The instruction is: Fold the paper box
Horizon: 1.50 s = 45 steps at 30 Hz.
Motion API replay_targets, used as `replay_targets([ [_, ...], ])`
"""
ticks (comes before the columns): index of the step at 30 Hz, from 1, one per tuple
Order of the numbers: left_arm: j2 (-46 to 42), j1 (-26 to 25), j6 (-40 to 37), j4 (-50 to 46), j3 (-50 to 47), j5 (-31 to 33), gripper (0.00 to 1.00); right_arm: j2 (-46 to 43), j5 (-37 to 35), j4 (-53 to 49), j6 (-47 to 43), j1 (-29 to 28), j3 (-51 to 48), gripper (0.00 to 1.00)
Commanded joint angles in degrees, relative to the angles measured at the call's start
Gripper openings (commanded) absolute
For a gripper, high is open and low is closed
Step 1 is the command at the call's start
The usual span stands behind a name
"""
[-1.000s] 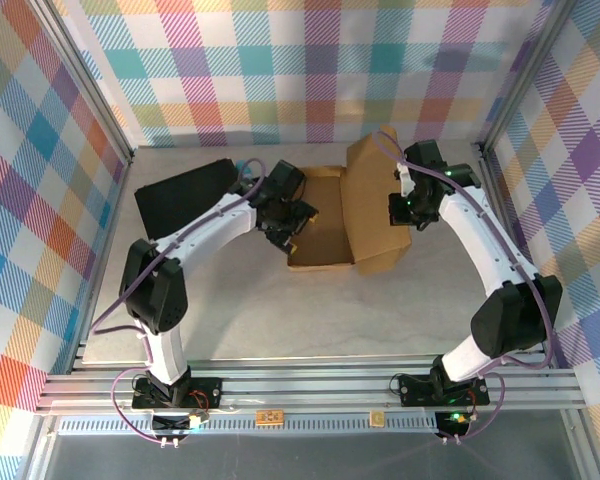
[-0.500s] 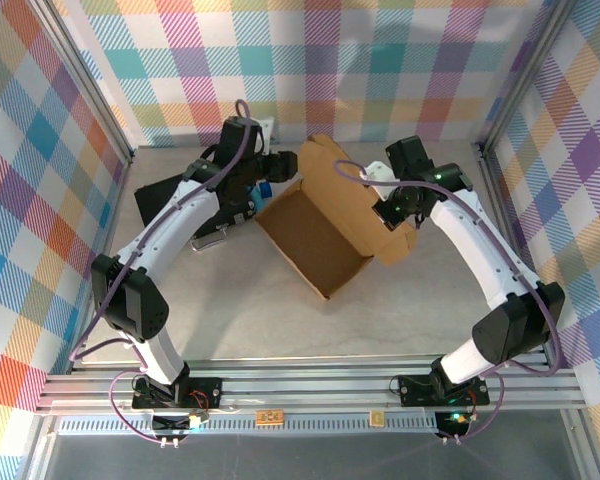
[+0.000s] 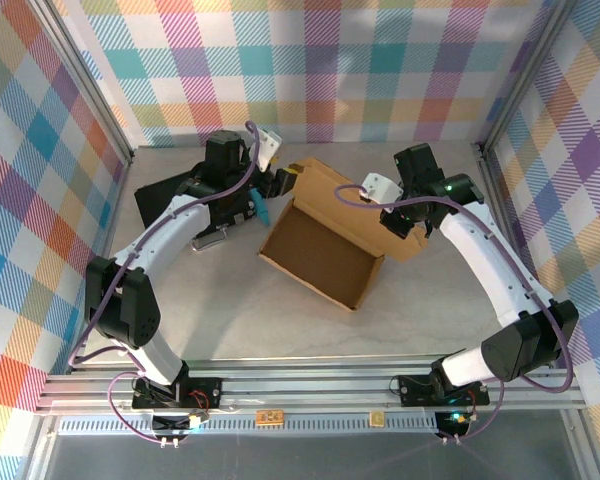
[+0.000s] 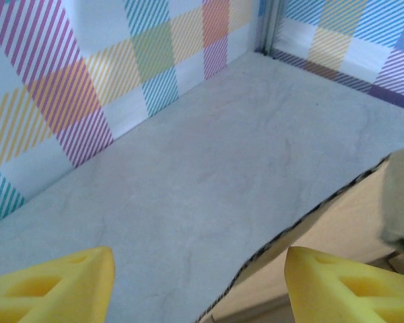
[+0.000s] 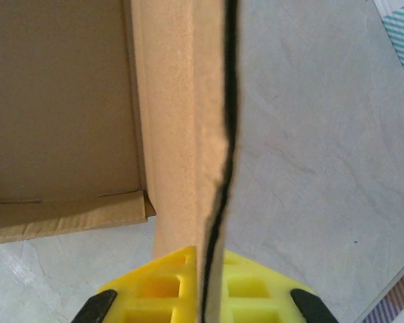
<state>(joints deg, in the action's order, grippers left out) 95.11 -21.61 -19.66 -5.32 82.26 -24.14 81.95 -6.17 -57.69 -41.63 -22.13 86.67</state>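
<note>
Right tool (image 5: 203,272): clamped on a flap of the paper box (image 3: 318,248).
Left tool (image 4: 198,272): spread wide, empty — should steady the box's far wall.

Bright, even, diffuse light fills the top external view. The paper box (image 3: 322,246) and the arms cast soft, faint shadows on the pale table (image 3: 240,310). In the left wrist view the left gripper (image 4: 198,288) is out of focus along the bottom edge, and a pale blur sits at the right edge. In the right wrist view the cardboard edge up the middle looks soft, and the right gripper (image 5: 202,296) is blurred at the bottom.
</note>
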Motion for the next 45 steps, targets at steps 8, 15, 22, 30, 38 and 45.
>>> replay_targets([
  [8, -0.6, -2.6, -1.7, 0.9, -2.6, -3.6, 0.60, 1.8, 2.1, 2.1, -2.1, 0.1, 2.6, 0.00],
  [15, 0.8, -4.8, 1.0, 1.6, -1.9, 2.0, 0.43, 2.9, 1.8, 3.3, -1.1, 0.1, 3.4, 0.00],
  [22, 3.4, -9.0, 5.7, 0.8, -0.7, 12.7, 0.07, 4.1, 2.3, 4.7, 2.5, -0.4, 4.7, 0.00],
  [30, 5.9, -11.6, 17.8, 3.2, -2.5, 30.8, 0.00, 5.9, -0.6, 6.8, 7.5, -4.1, 5.1, 0.00],
  [38, 3.7, -11.7, 26.9, 22.5, -18.0, 39.1, 0.00, 9.8, -2.0, 3.4, 25.3, -4.9, 9.3, 0.46],
  [45, 1.5, -11.6, 23.4, 30.8, -24.1, 38.1, 0.00, 8.0, -2.1, 0.8, 41.3, 0.0, 14.4, 0.66],
])
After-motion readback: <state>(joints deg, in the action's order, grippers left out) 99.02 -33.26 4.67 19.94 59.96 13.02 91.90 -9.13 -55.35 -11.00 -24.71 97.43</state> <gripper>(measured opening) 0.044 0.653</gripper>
